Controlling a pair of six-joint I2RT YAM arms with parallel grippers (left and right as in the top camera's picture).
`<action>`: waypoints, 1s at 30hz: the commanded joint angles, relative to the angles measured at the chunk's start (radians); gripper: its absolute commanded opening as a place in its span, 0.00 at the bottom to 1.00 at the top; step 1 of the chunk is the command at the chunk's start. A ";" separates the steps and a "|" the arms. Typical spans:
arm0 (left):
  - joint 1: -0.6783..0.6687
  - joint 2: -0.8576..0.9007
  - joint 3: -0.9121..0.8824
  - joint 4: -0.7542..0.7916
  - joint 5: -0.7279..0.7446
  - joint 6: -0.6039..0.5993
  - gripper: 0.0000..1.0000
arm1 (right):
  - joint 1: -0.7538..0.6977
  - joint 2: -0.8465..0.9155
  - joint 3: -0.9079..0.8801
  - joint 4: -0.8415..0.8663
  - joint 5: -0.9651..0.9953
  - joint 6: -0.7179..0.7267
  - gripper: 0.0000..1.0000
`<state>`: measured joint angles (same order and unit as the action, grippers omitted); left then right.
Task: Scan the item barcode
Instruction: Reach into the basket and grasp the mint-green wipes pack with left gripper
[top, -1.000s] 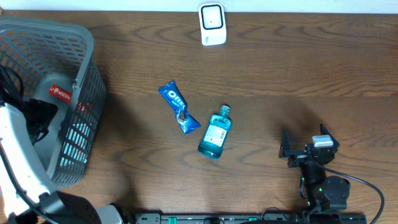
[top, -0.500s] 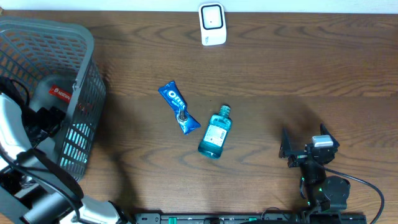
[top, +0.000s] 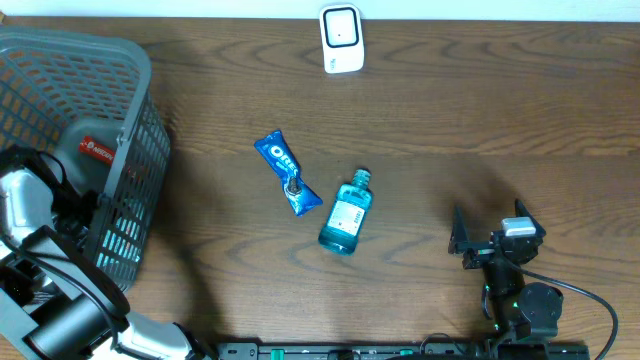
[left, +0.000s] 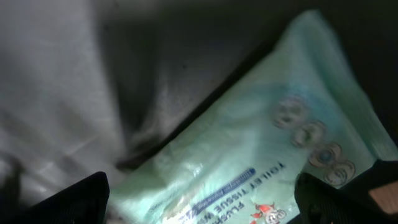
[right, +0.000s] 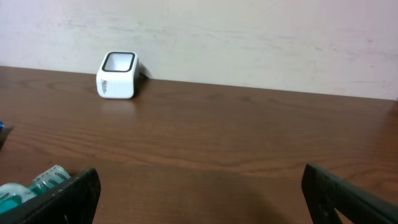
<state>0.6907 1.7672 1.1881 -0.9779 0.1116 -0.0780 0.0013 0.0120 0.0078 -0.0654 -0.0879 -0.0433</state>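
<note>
Worktop (top: 450, 120) of dark wood carries a grey basket (top: 138, 110) at the left. My left hand (left: 205, 208) is down inside this basket, its fingers (left: 74, 199) wide apart and clamped on nothing. Just under it lies a pale green tissue pack (left: 249, 155), tilted in the wrist view; I cannot tell whether the fingers touch it. A pack with a red label (top: 97, 150) also lies in the basket, farther back. The white barcode scanner (top: 341, 40) stands at the far edge, well apart from the basket. In the middle lie a blue Oreo packet (top: 287, 172) and, just right of it, a blue bottle (top: 346, 212) on its side. My right hand (top: 489, 238) is held above the table at the near right, fingers apart, holding nothing.
</note>
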 joint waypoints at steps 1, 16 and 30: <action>0.005 0.015 -0.024 0.017 0.008 0.018 0.94 | 0.006 -0.006 -0.002 -0.003 0.008 0.013 0.99; 0.004 0.017 -0.140 0.173 0.009 0.022 0.69 | 0.006 -0.006 -0.002 -0.003 0.008 0.013 0.99; 0.004 -0.012 0.046 0.021 0.004 0.022 0.27 | 0.006 -0.006 -0.002 -0.003 0.008 0.013 0.99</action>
<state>0.6891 1.7489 1.1416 -0.8967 0.1810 -0.0513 0.0013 0.0120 0.0078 -0.0658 -0.0879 -0.0433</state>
